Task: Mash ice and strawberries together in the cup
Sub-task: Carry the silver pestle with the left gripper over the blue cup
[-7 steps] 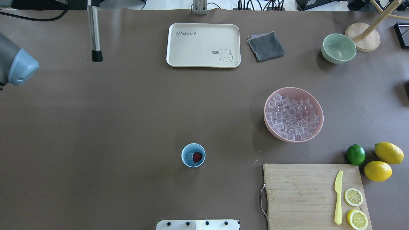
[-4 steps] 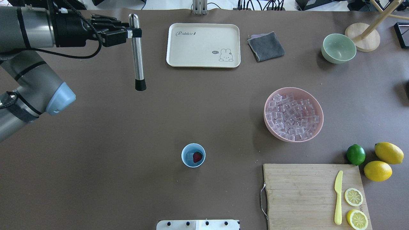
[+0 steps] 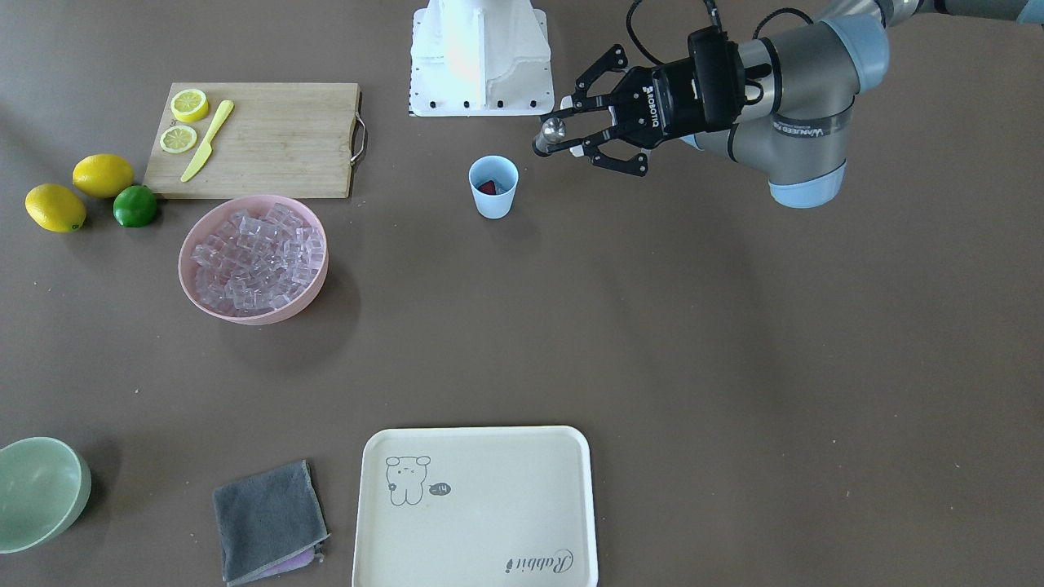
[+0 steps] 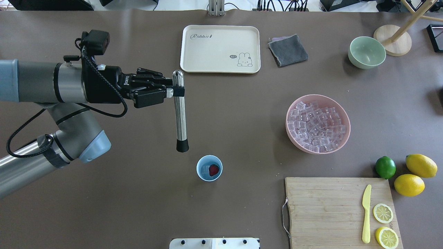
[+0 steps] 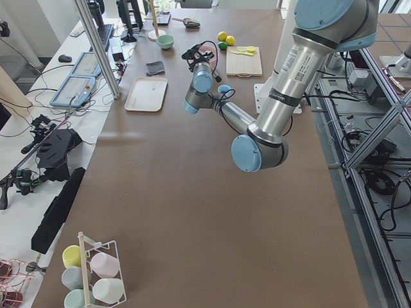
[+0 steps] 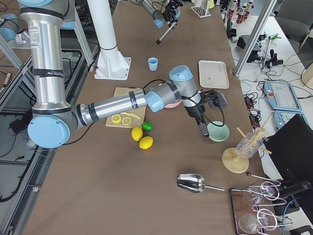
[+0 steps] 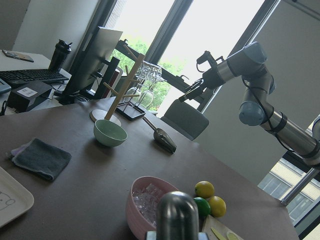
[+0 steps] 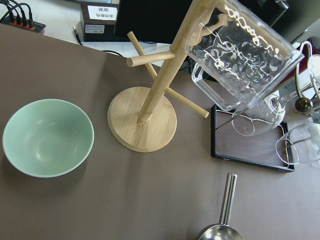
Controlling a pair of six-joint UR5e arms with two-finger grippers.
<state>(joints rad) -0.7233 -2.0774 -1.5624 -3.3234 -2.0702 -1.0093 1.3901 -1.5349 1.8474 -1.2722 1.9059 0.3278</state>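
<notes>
Swung in from the far left, the left end effector point(image 4: 172, 92) is clenched on the muddler point(image 4: 180, 114) near its domed top, with the rod clearly slanted and its black tip down. Below it and slightly to its right stands the cup point(image 3: 493, 202), long axis upright and mouth up, holding the strawberry point(image 4: 214, 169) and ice point(image 4: 205, 169). Light plastic, the cup will probably skid or tip under pressing, so steadying its side wall seems wise. Ice looks hard and slick, the berry soft.
</notes>
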